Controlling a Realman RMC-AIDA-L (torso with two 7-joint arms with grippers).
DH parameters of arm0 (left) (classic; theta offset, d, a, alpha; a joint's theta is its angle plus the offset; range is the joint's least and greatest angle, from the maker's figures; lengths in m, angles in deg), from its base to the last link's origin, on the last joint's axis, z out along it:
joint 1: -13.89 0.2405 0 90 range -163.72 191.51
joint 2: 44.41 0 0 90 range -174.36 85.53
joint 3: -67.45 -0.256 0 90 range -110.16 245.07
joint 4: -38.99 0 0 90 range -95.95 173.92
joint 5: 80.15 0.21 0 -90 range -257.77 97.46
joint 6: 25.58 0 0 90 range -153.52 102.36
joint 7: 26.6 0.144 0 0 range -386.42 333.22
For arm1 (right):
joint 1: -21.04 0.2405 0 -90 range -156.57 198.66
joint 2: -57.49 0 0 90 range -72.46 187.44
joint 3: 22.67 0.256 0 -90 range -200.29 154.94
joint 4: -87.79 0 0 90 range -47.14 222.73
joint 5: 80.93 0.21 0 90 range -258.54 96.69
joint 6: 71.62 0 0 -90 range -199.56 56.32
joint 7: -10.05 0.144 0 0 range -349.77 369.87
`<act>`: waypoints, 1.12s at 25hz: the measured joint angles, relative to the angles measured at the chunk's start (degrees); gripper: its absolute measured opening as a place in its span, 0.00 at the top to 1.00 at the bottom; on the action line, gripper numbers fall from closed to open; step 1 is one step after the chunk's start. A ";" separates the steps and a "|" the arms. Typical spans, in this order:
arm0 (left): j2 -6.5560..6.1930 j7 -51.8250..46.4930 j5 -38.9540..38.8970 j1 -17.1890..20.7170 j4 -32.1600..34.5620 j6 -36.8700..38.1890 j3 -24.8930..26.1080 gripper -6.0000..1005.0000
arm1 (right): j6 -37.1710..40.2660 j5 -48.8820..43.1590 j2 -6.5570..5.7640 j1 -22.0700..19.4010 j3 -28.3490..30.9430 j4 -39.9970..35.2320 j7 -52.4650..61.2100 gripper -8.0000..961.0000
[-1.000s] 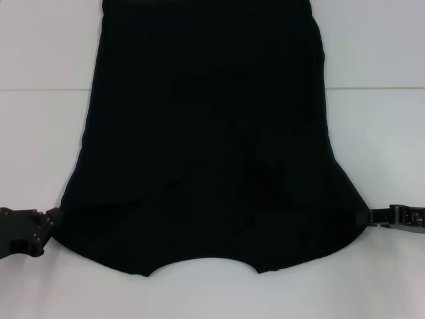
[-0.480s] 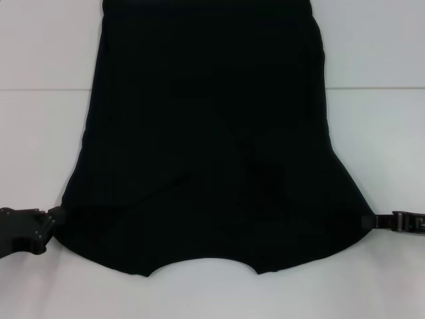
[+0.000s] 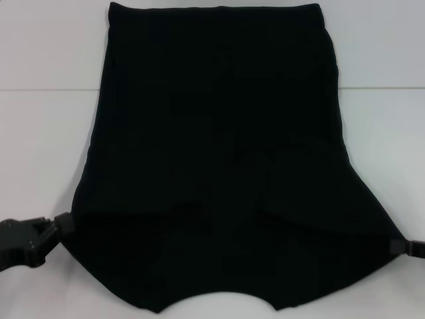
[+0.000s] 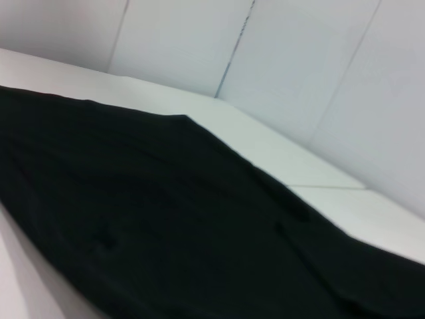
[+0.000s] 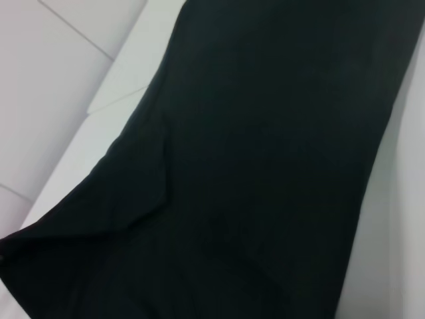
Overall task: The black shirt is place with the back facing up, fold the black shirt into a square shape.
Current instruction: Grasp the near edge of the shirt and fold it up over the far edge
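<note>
On the white table (image 3: 40, 133) you see the black shirt (image 3: 219, 159) spread flat; left gripper (image 3: 61, 226) and right gripper (image 3: 400, 246) each pinch a near shoulder corner, jaws closed on fabric.

We find the black shirt (image 5: 265, 166) filling most of the frame, running from the upper right down to the lower left corner. A raised fold ridge (image 5: 161, 176) crosses its left portion. White tabletop (image 5: 113, 119) shows along the upper left, with a thin seam line. A further strip of white tabletop appears down the right edge. No claw is visible here.
</note>
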 joint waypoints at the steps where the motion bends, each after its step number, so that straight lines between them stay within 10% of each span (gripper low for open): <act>1: 0.00 -0.69 0.02 0.46 0.07 1.35 0.25 0.99 | 0.93 -0.01 -0.25 -0.66 0.43 -0.02 -0.64 0.96; 19: 0.61 -2.08 6.88 7.52 3.16 17.13 1.58 0.99 | 17.90 -8.41 -1.37 -10.32 7.28 -3.73 -11.46 0.96; 28: -0.11 -3.52 6.88 3.75 2.02 16.49 3.29 0.98 | 17.66 -10.01 -1.46 -6.58 11.27 -3.82 -12.41 0.96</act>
